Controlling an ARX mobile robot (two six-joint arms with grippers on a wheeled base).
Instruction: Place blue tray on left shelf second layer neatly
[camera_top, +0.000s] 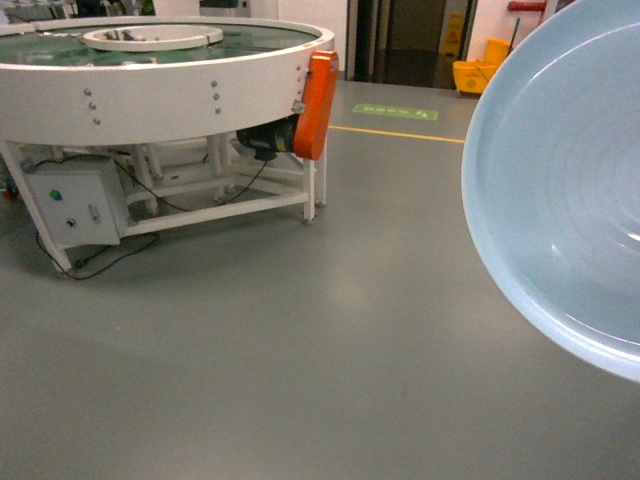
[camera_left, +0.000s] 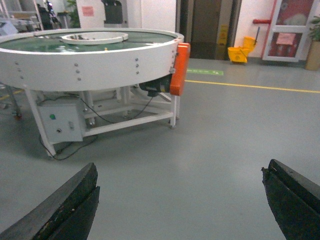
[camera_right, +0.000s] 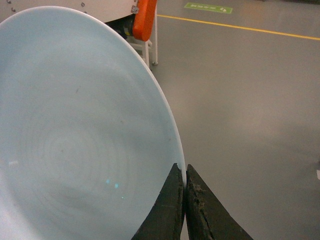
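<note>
The blue tray (camera_top: 565, 190), a round pale sky-blue dish, is held up on edge and fills the right side of the head view. In the right wrist view the blue tray (camera_right: 75, 135) covers the left half, and my right gripper (camera_right: 185, 172) is shut on its rim, one dark finger on each face. My left gripper (camera_left: 180, 177) stands wide open over bare floor, with nothing between its fingers (camera_left: 75, 200). Neither gripper shows in the head view. The left shelf is out of view.
A large round white conveyor table (camera_top: 150, 85) on a white frame stands at the left, with an orange guard (camera_top: 317, 100) and a grey control box (camera_top: 75, 200). Grey floor (camera_top: 300, 340) stretches ahead, crossed by a yellow line (camera_top: 400, 133). A yellow mop bucket (camera_top: 478, 72) stands at the back wall.
</note>
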